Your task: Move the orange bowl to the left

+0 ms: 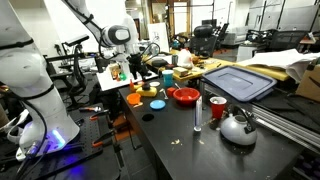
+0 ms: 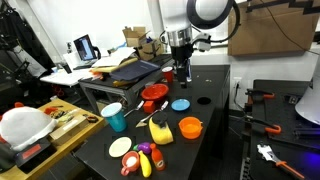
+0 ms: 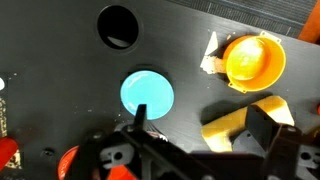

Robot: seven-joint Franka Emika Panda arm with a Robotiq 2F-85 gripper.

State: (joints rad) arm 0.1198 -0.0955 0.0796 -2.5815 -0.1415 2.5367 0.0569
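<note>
The orange bowl [image 2: 190,127] is small, round and bright orange. It stands upright on the black table near a yellow block [image 2: 160,130]. In the wrist view the orange bowl [image 3: 252,60] is at the upper right and looks empty. It also shows in an exterior view [image 1: 133,99]. My gripper [image 2: 183,72] hangs above the table, farther back than the bowl. In the wrist view the gripper [image 3: 200,128] is open and empty, with the yellow block [image 3: 240,122] below its fingers. A light blue disc [image 3: 147,95] lies to the left.
A larger red bowl [image 2: 153,93] stands by the blue disc [image 2: 180,104]. A cyan cup [image 2: 113,117], an empty plate and some toy food stand nearer the table's front. A kettle [image 1: 238,127], a red cup [image 1: 217,108] and a blue tray [image 1: 240,80] are at the other end. A round hole [image 3: 118,25] is in the tabletop.
</note>
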